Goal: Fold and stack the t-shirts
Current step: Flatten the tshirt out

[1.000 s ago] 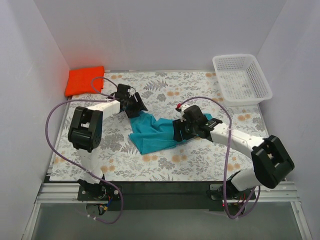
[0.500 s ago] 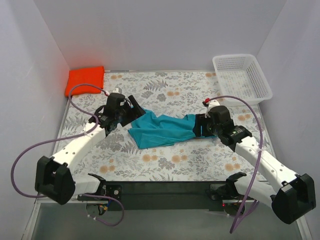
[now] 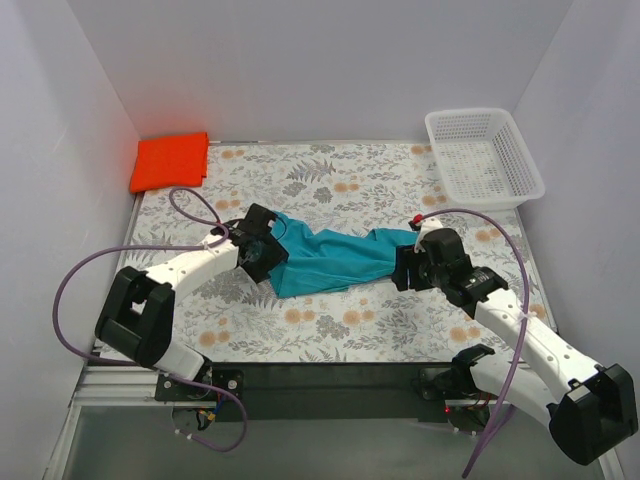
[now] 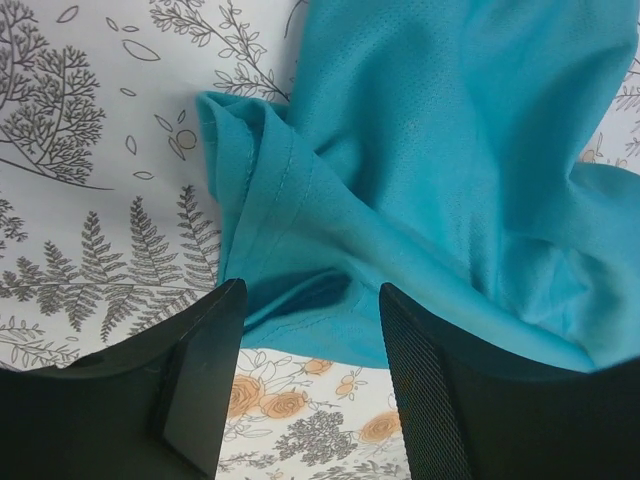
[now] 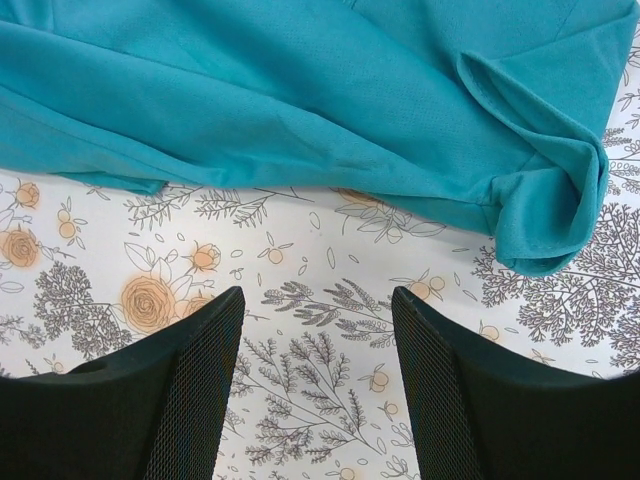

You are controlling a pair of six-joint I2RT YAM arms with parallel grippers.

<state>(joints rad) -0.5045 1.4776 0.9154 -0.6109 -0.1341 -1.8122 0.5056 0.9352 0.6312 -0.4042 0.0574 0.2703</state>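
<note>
- Both arms have swung outward, and the teal shirt [image 3: 330,260] now lies pulled out long across the middle of the table [image 3: 330,335].
- The left gripper [image 4: 310,300] is partly wide. The shirt's hem lies in the gap, not pinched.
- The right gripper [image 5: 318,300] is wide too. It is over bare table just beside the shirt's other end and holds nothing.
- To fold well, each gripper should probably grab one corner, lift it low, and lay it down flat with no bumps.
- The orange shirt [image 3: 170,162] sits folded in the far left corner, well apart.
- The table has a flower pattern. White walls [image 3: 300,70] stand around it, and a white basket [image 3: 522,150] sits at the far right.
</note>
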